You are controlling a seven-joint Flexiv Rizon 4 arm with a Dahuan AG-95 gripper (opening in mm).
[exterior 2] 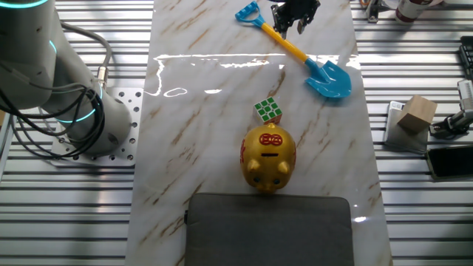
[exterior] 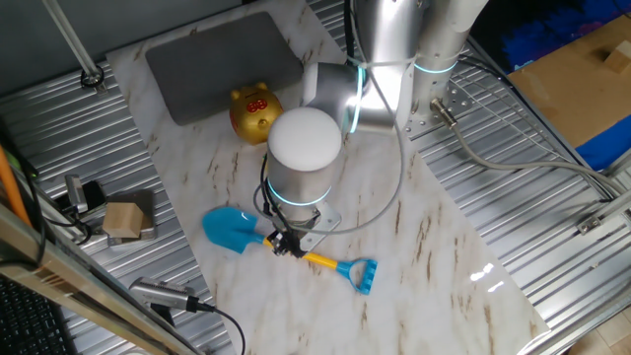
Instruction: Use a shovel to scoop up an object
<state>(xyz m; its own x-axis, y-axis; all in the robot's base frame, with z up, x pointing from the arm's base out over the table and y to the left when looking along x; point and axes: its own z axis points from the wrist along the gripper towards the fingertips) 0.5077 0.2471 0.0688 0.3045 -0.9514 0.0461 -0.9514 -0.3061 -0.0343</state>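
The shovel lies flat on the marble table, with its light-blue blade (exterior: pixel 229 229), yellow shaft (exterior: pixel 322 260) and blue end loop (exterior: pixel 363 275). In the other fixed view its blade (exterior 2: pixel 329 80) points down right and its shaft (exterior 2: pixel 290 46) runs up left. My gripper (exterior 2: pixel 290 28) is low over the shaft near the blade end (exterior: pixel 286 243), open, with a finger on each side of the shaft. The small puzzle cube (exterior 2: pixel 269 110) stands just beyond the golden pig, apart from the blade. In the one fixed view the cube is hidden behind my arm.
A golden pig bank (exterior 2: pixel 268 157) (exterior: pixel 254 111) stands mid-table beside a grey mat (exterior 2: pixel 270 229) (exterior: pixel 227 64). A tan wooden block (exterior 2: pixel 415 113) (exterior: pixel 125 219) sits off the marble on the metal side surface, among cables and clamps.
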